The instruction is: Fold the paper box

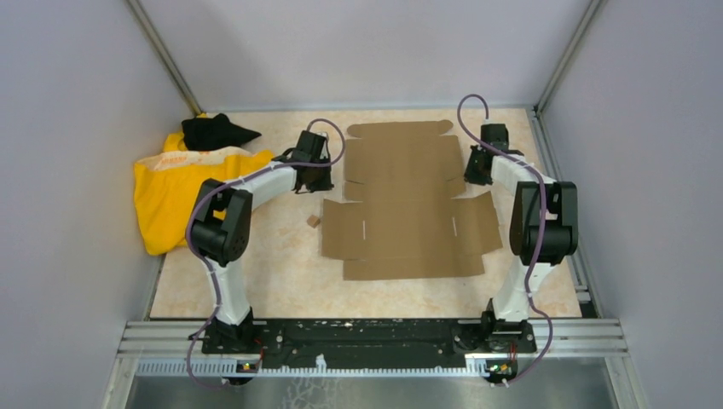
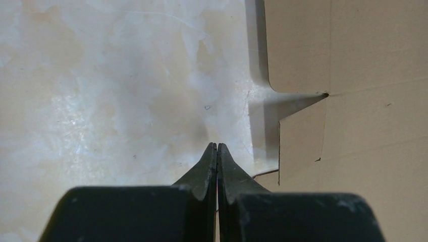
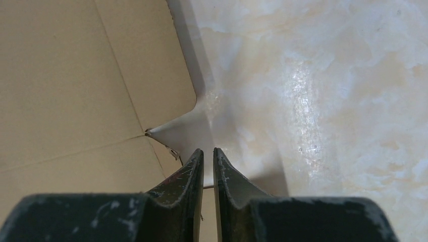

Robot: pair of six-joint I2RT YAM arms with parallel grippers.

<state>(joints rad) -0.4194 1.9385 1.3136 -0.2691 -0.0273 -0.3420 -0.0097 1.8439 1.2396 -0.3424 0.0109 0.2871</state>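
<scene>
Paper box (image 1: 407,204) — flat, plain brown cardboard

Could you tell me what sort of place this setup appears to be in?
Probably a robot test cell in a lab: plain grey enclosure walls on aluminium framing, a left arm and right arm bolted to a rail, one flat paper box laid out.

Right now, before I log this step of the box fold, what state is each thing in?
paper box: unfolded, lying flat on the table.
left gripper: shut, empty, beside the box's left edge.
right gripper: almost shut, slim gap; a grip cannot be told.
yellow cloth: crumpled, by the left wall.
black cloth: bunched at the yellow cloth's far end.
cardboard scrap: loose on the table.
</scene>
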